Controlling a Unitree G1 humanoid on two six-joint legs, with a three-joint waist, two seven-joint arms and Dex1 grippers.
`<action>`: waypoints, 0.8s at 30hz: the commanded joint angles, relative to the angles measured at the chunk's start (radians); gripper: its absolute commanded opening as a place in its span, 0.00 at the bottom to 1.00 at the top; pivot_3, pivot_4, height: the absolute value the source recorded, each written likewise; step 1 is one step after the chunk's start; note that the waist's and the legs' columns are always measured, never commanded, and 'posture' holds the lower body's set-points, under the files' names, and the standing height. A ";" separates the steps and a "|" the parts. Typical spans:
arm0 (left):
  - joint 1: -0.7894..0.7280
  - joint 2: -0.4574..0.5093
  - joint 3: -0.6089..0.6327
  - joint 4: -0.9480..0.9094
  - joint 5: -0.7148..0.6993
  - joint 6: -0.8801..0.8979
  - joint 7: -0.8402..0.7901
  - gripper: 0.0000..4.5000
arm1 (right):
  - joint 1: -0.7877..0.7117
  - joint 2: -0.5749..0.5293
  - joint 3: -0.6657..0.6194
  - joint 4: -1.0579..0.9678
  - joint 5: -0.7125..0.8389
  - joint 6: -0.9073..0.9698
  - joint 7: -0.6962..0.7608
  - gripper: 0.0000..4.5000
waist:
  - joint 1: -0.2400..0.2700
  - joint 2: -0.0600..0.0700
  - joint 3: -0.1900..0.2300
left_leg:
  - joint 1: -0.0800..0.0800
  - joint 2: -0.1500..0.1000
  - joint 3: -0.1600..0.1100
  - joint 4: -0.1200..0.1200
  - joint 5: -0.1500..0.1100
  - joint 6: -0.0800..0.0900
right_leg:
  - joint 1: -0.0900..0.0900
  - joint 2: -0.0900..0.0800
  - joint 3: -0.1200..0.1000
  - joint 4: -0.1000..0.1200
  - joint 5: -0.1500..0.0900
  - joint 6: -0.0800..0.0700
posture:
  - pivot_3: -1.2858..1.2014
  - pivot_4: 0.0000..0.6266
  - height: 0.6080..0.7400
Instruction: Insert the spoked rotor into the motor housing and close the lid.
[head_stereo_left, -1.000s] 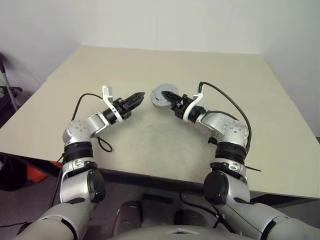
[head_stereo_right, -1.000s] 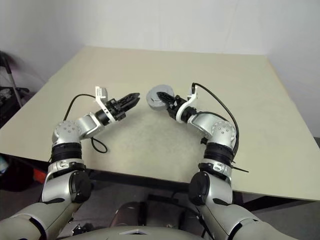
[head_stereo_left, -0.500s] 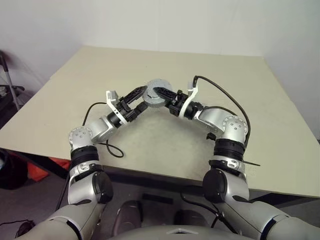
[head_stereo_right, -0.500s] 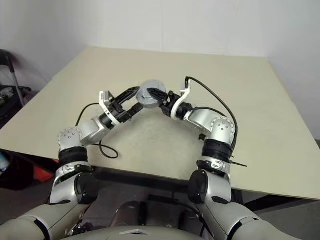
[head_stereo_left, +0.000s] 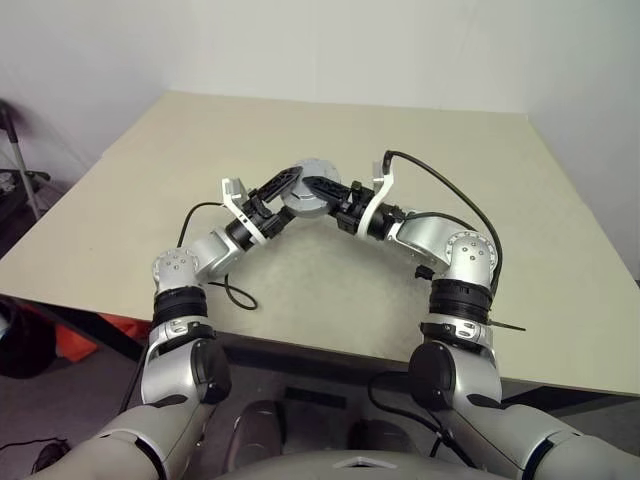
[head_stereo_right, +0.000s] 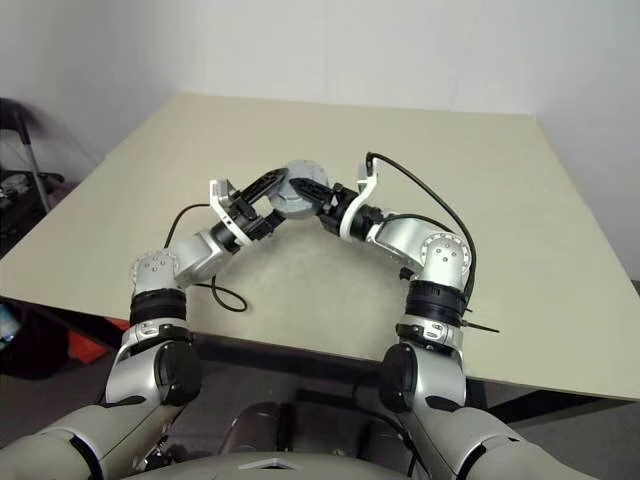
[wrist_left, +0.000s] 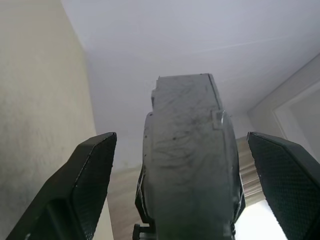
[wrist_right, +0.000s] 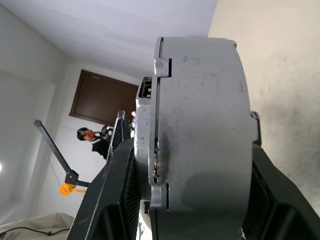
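Observation:
The motor housing (head_stereo_left: 312, 197), a round silver-grey metal part, hangs above the beige table with my right gripper (head_stereo_left: 324, 196) shut on it, one black finger on each flat side. Seen edge-on in the right wrist view, the motor housing (wrist_right: 205, 125) has the thinner lid (wrist_right: 146, 150) flush against one face, with a narrow seam between them. My left gripper (head_stereo_left: 289, 194) is open and straddles the housing from the opposite side. In the left wrist view the housing (wrist_left: 187, 165) stands between the spread fingers (wrist_left: 92, 170) with a gap on each side. The spoked rotor is hidden.
The beige table (head_stereo_left: 330, 130) stretches bare around and beyond both arms, with its front edge (head_stereo_left: 300, 345) close to me. Far off in the right wrist view, a person (wrist_right: 90, 136) stands by a dark door (wrist_right: 102, 100).
My left gripper has opened and swung right until its fingers straddle the housing. The right gripper has carried the housing slightly left and up, still clamped on it.

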 joint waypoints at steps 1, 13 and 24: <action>-0.018 0.000 -0.013 -0.023 -0.014 -0.017 -0.005 0.84 | -0.012 0.000 0.011 -0.075 0.065 -0.022 0.013 0.47 | 0.000 0.000 0.000 | 0.000 0.000 0.000 0.000 0.000 0.000 | 0.000 0.000 0.000 0.000 0.000 0.000 | 0.52 0.00 1.00; -0.018 0.010 -0.035 -0.013 -0.022 -0.021 0.005 0.47 | 0.006 -0.010 0.045 -0.077 0.063 -0.065 0.013 0.47 | 0.000 0.000 0.000 | -0.001 0.000 -0.001 0.004 0.000 0.000 | 0.000 0.000 0.000 0.002 0.001 0.001 | 0.52 0.00 1.00; -0.012 0.013 -0.059 -0.008 0.022 -0.085 0.016 0.47 | 0.037 -0.050 0.126 -0.123 -0.110 -0.254 0.078 0.97 | 0.005 0.000 0.000 | -0.002 0.000 -0.002 0.007 0.000 0.000 | 0.000 0.000 0.000 0.003 0.002 0.003 | 0.52 0.00 1.00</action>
